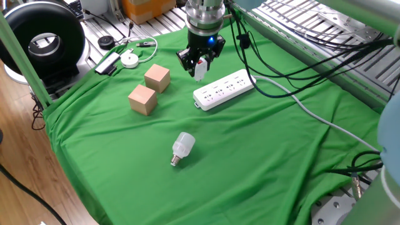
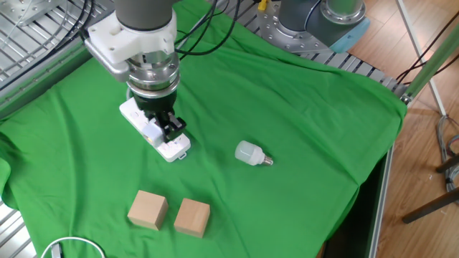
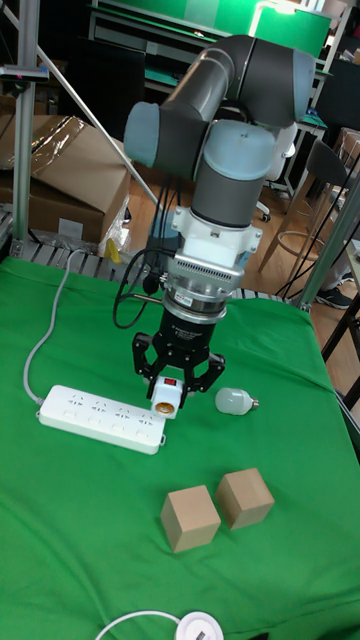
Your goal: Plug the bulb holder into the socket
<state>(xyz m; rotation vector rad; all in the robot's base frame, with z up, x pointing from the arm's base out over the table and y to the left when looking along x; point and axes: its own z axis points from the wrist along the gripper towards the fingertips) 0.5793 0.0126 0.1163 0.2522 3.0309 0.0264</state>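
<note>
Gripper (image 3: pixel 170 393) clamped on the bulb holder (image 3: pixel 168 395), red patch facing the tall camera, held above the bench, not plugged in. It hangs over the end of the socket (image 1: pixel 224 89) opposite the cable (image 1: pixel 306 109); in the other fixed view it overlaps the strip's near outlets (image 2: pixel 156 132). Whether the holder touches the socket is unclear. Socket lies flat on the green cloth (image 1: pixel 250 162). Light bulb (image 1: pixel 182 147) lies on its side well apart; two wooden cubes (image 1: pixel 150 89) sit close together beside it all.
</note>
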